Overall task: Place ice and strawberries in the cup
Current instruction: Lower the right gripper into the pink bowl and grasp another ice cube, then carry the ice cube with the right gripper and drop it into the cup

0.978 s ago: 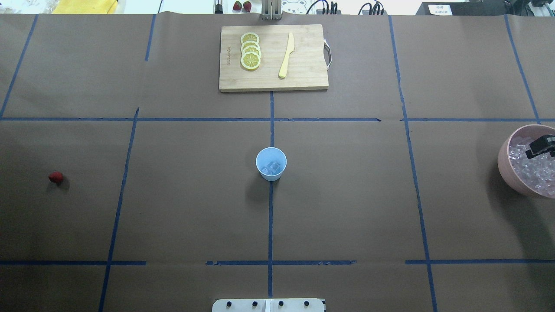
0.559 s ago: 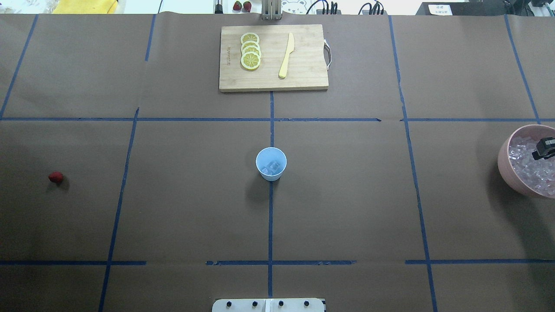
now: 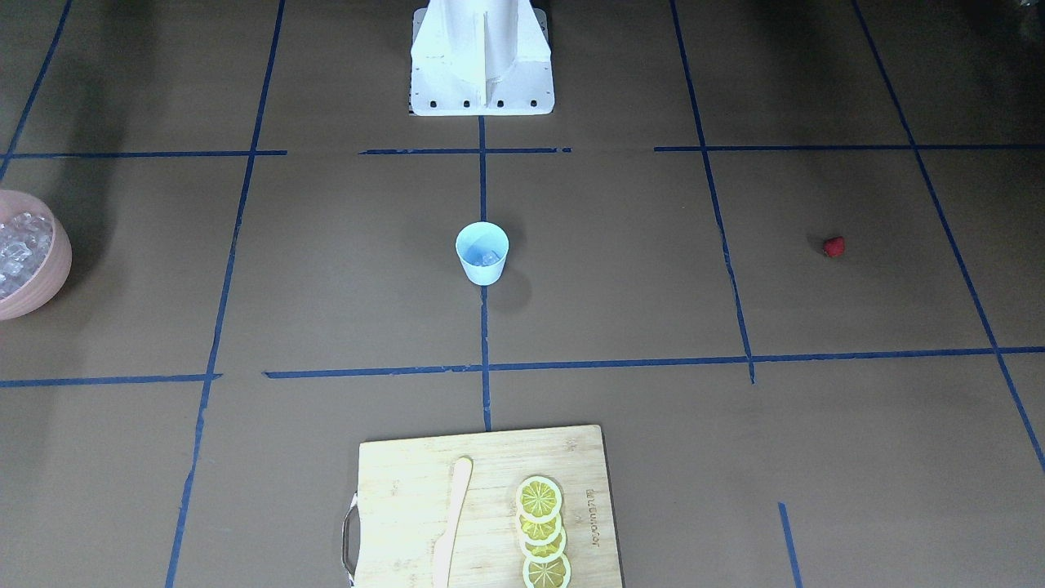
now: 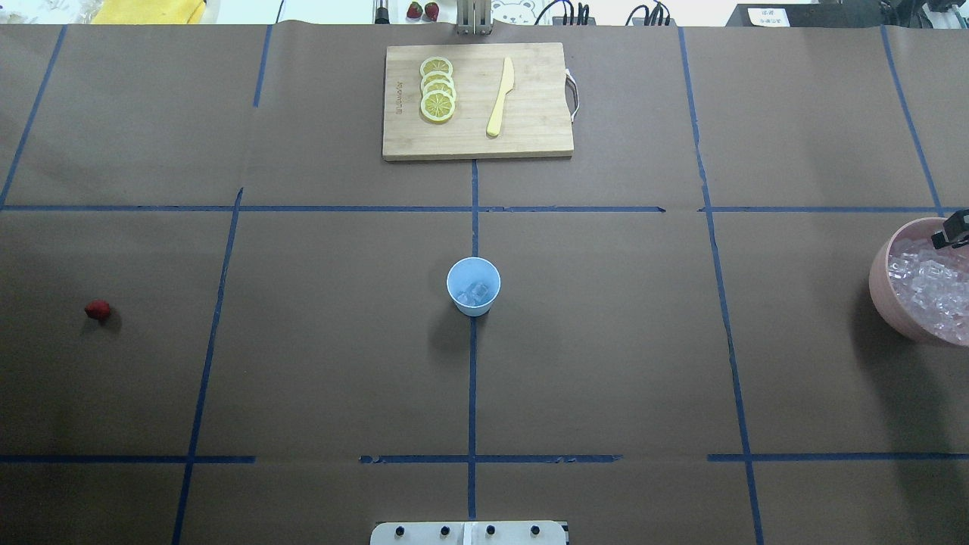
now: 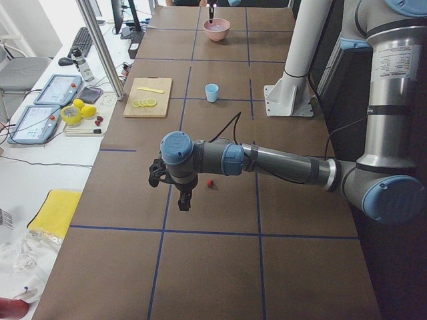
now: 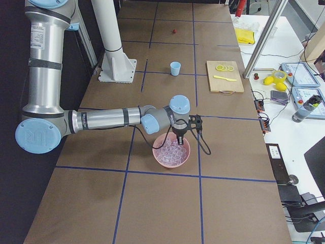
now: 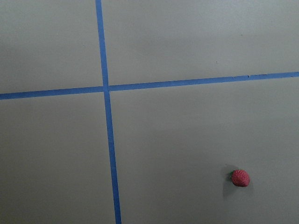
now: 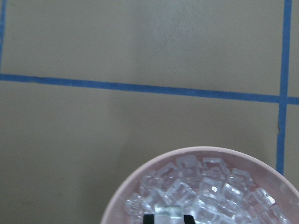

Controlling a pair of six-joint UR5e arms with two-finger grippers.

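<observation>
The light-blue cup stands at the table's middle with ice cubes inside; it also shows in the front view. The red strawberry lies on the table far left, and in the left wrist view. My right gripper hangs over the pink bowl of ice and is shut on a clear ice cube; only part of this gripper shows overhead. My left gripper hovers near the strawberry; it is open.
A wooden cutting board at the far middle carries lemon slices and a wooden knife. The pink bowl sits at the right edge. The robot's base stands at the near edge.
My right gripper has risen a little over the bowl. The cup and strawberry have not moved.
</observation>
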